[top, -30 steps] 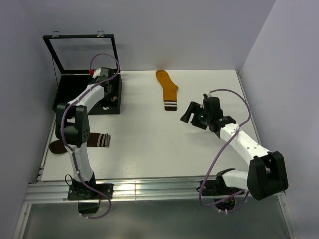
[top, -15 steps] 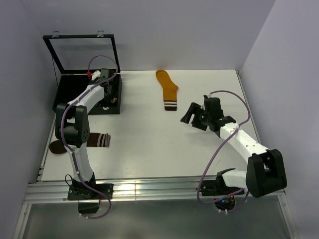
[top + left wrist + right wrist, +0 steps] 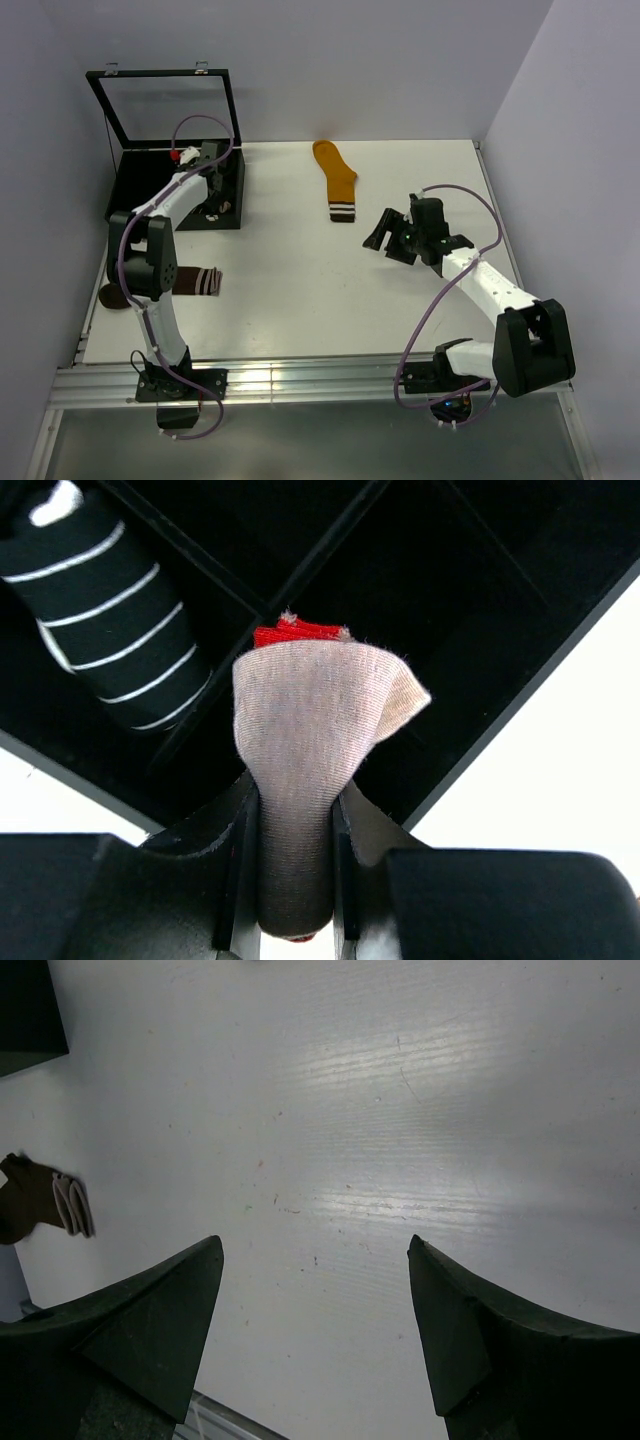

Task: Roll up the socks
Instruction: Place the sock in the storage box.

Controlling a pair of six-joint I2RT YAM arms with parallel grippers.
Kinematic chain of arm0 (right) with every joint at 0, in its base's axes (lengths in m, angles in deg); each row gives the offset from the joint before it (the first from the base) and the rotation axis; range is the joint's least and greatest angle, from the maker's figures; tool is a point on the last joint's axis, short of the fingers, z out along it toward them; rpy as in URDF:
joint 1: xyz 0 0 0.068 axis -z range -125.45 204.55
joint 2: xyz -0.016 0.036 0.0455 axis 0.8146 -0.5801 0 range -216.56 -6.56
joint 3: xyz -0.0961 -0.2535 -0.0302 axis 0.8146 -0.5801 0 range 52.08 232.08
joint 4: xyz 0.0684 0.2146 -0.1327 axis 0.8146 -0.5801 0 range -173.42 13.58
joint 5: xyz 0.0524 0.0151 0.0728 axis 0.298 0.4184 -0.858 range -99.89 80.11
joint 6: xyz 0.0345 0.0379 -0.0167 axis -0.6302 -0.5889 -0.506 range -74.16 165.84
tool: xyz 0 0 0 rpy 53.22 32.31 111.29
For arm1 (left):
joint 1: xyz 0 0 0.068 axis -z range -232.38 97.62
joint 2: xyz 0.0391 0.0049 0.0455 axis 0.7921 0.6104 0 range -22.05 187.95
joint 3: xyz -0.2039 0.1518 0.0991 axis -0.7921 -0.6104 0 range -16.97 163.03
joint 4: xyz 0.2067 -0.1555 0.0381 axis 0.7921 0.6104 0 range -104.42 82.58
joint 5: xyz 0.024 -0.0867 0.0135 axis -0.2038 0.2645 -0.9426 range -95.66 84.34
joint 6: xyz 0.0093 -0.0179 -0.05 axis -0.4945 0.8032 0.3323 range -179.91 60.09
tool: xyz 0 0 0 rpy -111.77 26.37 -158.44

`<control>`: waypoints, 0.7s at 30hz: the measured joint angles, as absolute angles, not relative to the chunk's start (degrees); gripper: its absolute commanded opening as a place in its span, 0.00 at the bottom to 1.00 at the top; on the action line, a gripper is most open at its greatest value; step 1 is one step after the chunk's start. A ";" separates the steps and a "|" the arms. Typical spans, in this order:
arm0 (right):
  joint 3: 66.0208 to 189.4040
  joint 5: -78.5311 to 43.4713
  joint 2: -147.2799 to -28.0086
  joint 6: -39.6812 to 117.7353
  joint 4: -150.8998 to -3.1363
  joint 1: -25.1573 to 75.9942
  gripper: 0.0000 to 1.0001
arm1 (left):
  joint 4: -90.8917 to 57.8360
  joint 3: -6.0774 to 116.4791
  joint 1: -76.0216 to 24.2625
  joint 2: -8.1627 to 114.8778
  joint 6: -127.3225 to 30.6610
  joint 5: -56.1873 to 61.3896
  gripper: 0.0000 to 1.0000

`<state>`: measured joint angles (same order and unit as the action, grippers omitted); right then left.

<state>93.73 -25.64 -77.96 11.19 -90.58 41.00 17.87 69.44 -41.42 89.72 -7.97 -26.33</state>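
Top view: brown sock (image 3: 205,281) middle hidden behind left arm (image 3: 150,268); in right wrist view it's cut by the left edge. Left wrist: beige sock (image 3: 310,720) lower end buried in left claw (image 3: 292,880), red end mostly behind the fabric; striped sock (image 3: 105,615) cut at top-left edge. Contents of black box (image 3: 128,180) too small to tell from above. Fingers of right claw (image 3: 313,1250) cut by bottom edge.
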 measured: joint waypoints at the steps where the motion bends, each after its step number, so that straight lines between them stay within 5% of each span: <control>1: 93.73 -25.72 -77.96 11.19 -90.55 41.00 0.81 | 17.98 69.44 -41.37 89.43 -7.99 -26.61 0.00; 21: 92.76 -26.29 -77.96 11.17 -89.74 41.49 0.81 | 19.84 70.40 -40.94 90.37 -7.81 -24.80 0.00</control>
